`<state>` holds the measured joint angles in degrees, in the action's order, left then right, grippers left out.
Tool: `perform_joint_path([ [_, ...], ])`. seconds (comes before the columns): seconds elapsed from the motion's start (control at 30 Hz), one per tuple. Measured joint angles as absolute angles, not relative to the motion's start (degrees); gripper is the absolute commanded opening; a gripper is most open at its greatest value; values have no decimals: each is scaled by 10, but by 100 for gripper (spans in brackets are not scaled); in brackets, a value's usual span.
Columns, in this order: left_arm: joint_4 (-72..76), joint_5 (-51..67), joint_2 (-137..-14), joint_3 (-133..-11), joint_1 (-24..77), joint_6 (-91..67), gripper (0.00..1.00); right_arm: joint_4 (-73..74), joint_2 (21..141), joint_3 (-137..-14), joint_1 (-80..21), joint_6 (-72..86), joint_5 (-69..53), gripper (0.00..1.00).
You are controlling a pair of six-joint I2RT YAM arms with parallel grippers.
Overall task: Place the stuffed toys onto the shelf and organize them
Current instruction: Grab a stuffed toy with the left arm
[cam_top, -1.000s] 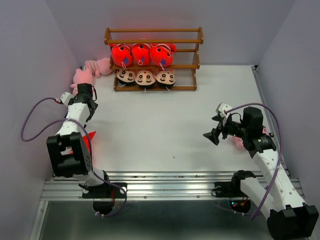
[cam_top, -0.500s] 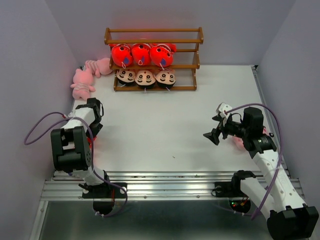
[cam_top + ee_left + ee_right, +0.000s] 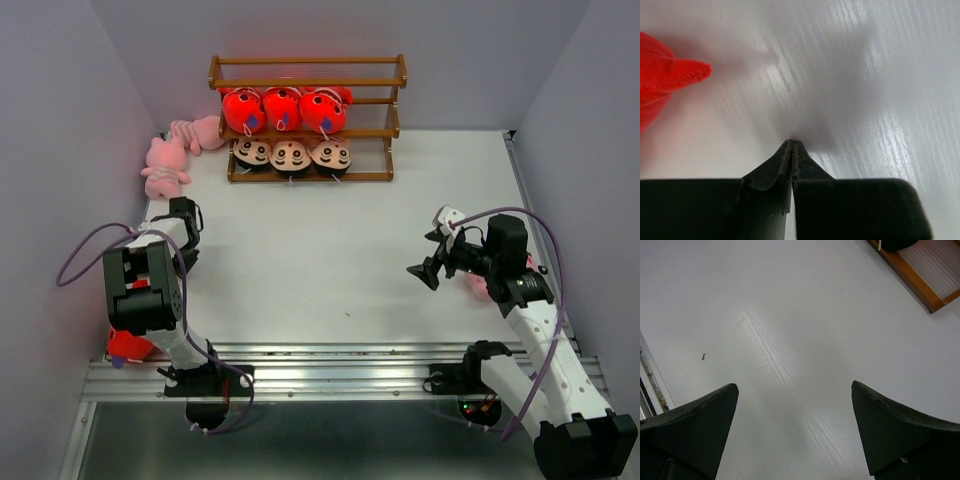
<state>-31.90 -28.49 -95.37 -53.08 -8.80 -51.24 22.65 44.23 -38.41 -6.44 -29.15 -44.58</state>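
The shelf (image 3: 307, 72) stands at the back; its corner (image 3: 912, 277) shows in the right wrist view. Three red fish (image 3: 283, 108) fill its middle tier and three boy dolls (image 3: 290, 154) its bottom tier. Two pink toys (image 3: 164, 166) lie on the table left of it. Another red fish (image 3: 128, 345) lies by the left arm's base, and a red fish (image 3: 662, 77) shows left of my left gripper (image 3: 792, 143). That gripper is shut on nothing, tips at the tabletop. My right gripper (image 3: 432, 256) stands open and empty over bare table (image 3: 795, 390).
A reddish-pink toy (image 3: 480, 287) lies partly hidden under the right arm. The left arm (image 3: 150, 270) is folded back along the table's left edge beside the wall. A metal rail (image 3: 330, 365) runs along the near edge.
The left arm has pulled back from the pink toys toward the near edge, and its gripper has shut on nothing. A red fish now shows by its base. The right arm is unmoved.
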Motion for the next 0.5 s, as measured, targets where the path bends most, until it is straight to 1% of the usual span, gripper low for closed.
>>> perform_joint_path([
  [0.13,-285,-254,-926,-506,-94,-483,8,227,442,-384,-64,-291,-446,100],
  [0.3,-252,-178,-871,-467,-98,-460,5,227,443,-384,-64,-291,-445,100],
  [0.4,-266,-150,-828,-454,-97,-462,5,227,443,-384,-64,-291,-445,100],
  [0.5,-285,-156,-758,-458,-90,-467,5,227,443,-384,-64,-291,-445,100],
])
